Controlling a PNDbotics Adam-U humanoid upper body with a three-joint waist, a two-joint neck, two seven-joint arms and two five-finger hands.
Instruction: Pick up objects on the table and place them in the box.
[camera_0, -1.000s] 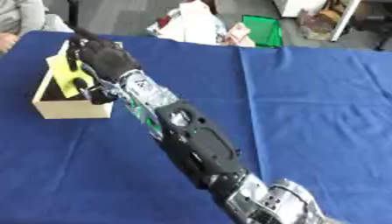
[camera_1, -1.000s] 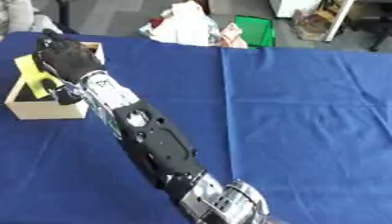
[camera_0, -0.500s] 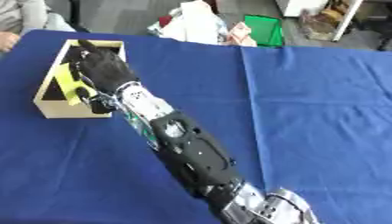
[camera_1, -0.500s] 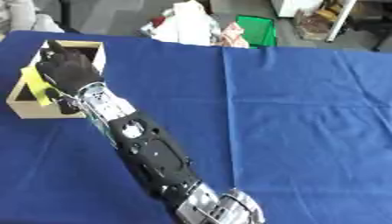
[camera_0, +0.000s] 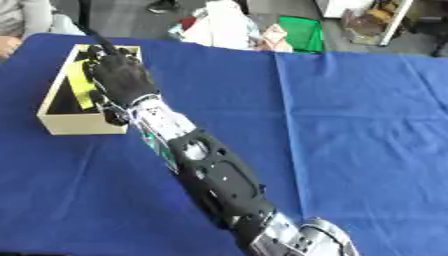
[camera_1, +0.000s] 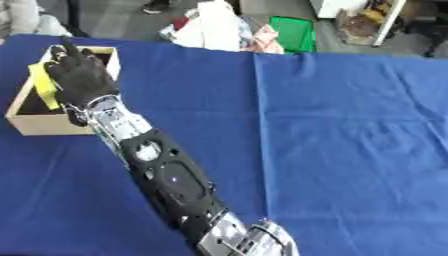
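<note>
While partly hidden behind robot hand (camera_0: 121, 77), box (camera_0: 54, 116), yellow object (camera_1: 40, 85).

Matt blue cloth table (camera_0: 350, 125), pale wooden box (camera_0: 54, 107) — matt black hand (camera_0: 118, 77)

Both head eyes look steeply down from above onto the blue-clothed surface (camera_0: 367, 125), facing away from the robot; each shares the open pale wooden box (camera_1: 26, 122) far left, the right eye showing it nearer the edge.
</note>
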